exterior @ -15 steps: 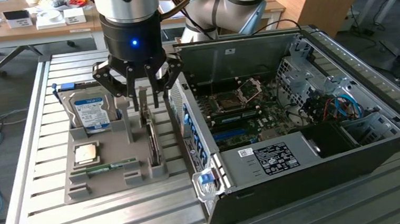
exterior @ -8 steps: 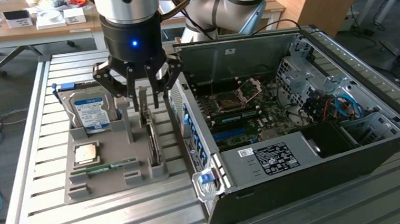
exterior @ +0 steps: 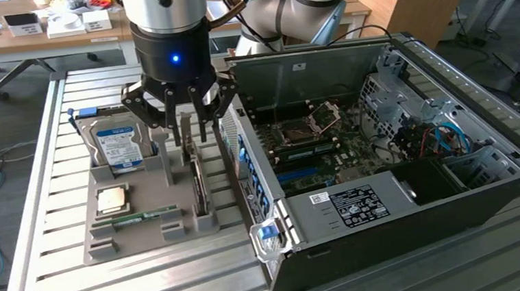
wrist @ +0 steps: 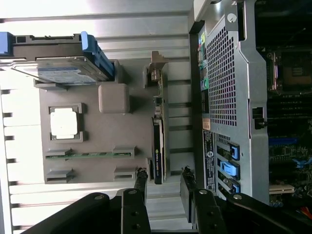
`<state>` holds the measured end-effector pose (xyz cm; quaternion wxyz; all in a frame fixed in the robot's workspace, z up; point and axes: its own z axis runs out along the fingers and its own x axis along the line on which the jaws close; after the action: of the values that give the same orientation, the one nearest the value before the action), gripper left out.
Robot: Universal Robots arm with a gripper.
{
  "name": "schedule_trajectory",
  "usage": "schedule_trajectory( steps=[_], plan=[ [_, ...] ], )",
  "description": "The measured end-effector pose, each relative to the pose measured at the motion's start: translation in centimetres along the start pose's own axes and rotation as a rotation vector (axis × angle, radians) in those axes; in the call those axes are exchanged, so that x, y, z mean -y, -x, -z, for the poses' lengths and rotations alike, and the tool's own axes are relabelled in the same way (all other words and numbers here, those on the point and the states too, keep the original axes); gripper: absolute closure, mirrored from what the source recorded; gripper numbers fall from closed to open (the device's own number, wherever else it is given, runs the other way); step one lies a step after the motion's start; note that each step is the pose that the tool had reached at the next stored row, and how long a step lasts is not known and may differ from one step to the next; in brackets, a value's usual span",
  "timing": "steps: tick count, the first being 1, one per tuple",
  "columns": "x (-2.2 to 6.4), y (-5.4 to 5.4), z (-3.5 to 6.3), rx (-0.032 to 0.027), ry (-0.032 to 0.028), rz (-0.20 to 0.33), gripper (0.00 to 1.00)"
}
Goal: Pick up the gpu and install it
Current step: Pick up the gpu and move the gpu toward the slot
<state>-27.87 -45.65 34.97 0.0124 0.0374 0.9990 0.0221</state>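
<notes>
The gpu [exterior: 199, 185] is a thin dark card standing on its edge in a slot along the right side of the grey holder tray [exterior: 157, 183]. In the wrist view the gpu [wrist: 158, 146] runs lengthwise toward my fingers, with its metal bracket at the far end. My gripper [exterior: 191, 138] hangs above the card, short of its far end, fingers pointing down. In the wrist view my gripper [wrist: 163, 175] is open, its fingertips straddle the line of the card, and nothing is held between them.
The tray [wrist: 112, 131] also holds a silver hard drive [exterior: 118, 145], a square processor [exterior: 110, 197] and a green memory stick [exterior: 141, 215]. The open computer case [exterior: 381, 164] lies close on the exterior view's right, its motherboard [exterior: 325, 148] exposed. Everything rests on a slatted metal table [exterior: 51, 180].
</notes>
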Motion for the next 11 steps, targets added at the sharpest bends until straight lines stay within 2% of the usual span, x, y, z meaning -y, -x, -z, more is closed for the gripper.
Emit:
schedule_trajectory(
  steps=[11],
  plan=[
    [0.06,0.0,-1.37,0.0001,0.0001,0.0,0.58]
  ],
)
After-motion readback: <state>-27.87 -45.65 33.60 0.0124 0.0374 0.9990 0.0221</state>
